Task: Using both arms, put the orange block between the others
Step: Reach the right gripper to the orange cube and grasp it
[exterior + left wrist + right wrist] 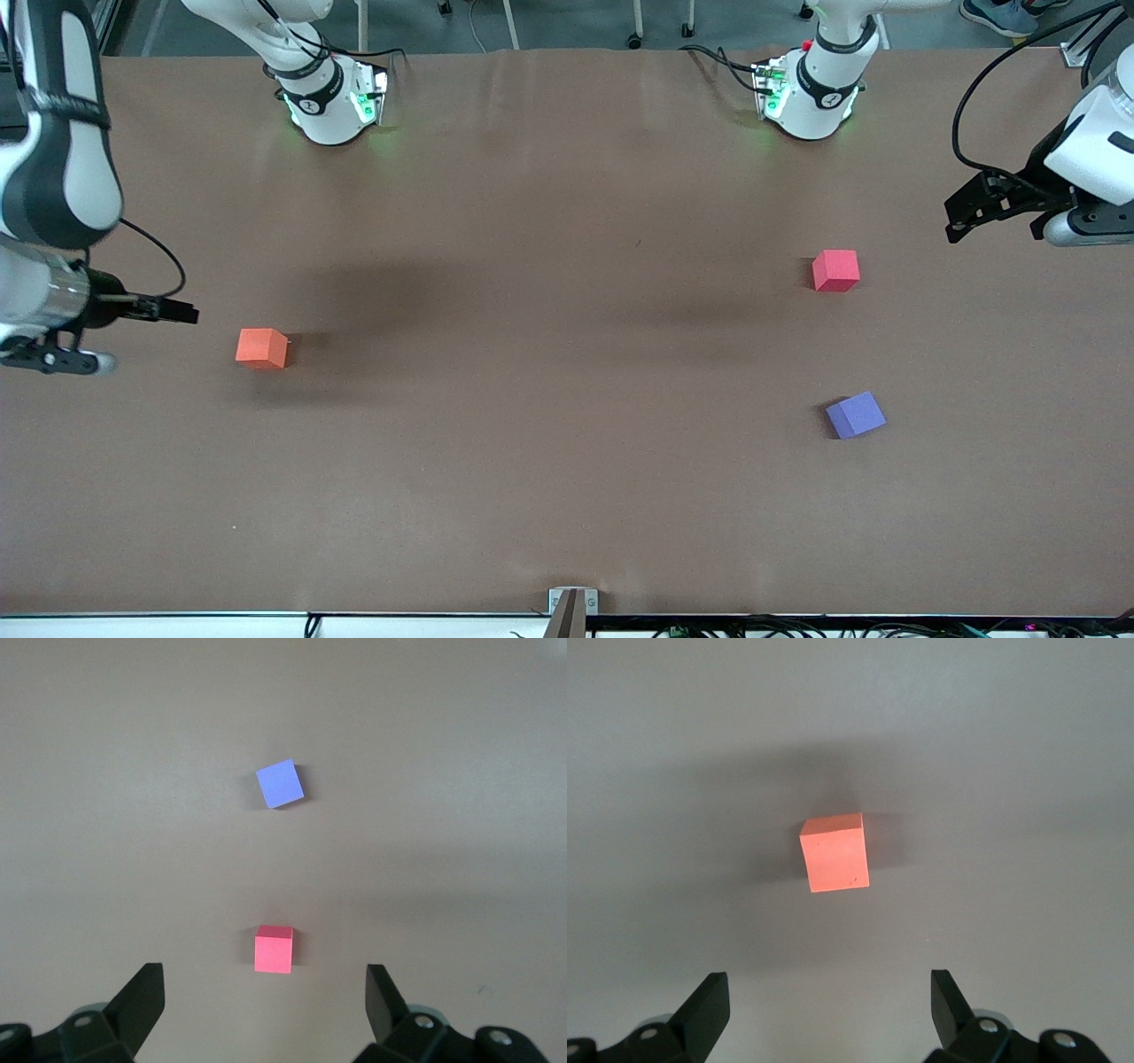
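The purple cube [856, 415] lies nearest the front camera on the counter [549, 443], with the red cube [835, 270] farther from that camera, both toward the left arm's end. In the left wrist view the left gripper [266, 997] hangs up in the air with jaws released and empty; the red cube [274, 949] sits just ahead of the gap between them and the purple cube [280, 783] farther ahead on the same line. The orange block [262, 348] rests well apart, toward the right arm's end. The right gripper [830, 1001], jaws released and empty, hovers with the orange block [834, 853] ahead of its jaws, roughly centred on the gap. The step in hand looks like the approach to pick up. Next, the right jaws should descend, straddle the block and close on it.
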Action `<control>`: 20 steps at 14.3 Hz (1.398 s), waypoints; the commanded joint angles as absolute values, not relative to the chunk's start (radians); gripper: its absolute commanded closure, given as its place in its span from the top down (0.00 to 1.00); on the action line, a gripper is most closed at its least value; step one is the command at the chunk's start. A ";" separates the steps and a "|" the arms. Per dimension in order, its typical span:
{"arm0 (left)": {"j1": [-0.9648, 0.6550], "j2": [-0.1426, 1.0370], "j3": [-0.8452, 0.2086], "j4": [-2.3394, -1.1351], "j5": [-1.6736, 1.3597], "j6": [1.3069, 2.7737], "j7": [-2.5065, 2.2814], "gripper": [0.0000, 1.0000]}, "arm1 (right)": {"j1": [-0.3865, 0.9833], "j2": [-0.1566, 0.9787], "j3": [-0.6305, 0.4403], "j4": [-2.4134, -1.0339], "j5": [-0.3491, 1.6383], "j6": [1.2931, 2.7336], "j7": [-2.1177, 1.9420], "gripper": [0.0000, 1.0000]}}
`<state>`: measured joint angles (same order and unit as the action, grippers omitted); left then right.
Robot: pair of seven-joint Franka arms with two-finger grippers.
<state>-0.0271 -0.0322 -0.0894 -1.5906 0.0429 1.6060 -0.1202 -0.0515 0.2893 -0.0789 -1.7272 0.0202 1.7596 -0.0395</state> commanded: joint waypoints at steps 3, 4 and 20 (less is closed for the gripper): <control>-0.021 -0.029 -0.092 -1.575 0.029 1.592 -0.129 1.00 | -0.071 0.414 -0.064 -1.727 0.009 1.828 -0.071 1.00; -0.021 -0.031 -0.092 -1.575 0.029 1.592 -0.129 1.00 | -0.071 0.442 -0.064 -1.726 0.009 1.844 -0.071 1.00; -0.021 -0.031 -0.092 -1.578 0.029 1.592 -0.129 1.00 | -0.064 0.626 -0.060 -1.732 0.023 1.940 -0.071 1.00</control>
<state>-0.0265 -0.0321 -0.0893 -1.5906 0.0429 1.6060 -0.1202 -0.0521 0.6151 -0.0727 -1.7276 0.0208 1.9213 -0.0633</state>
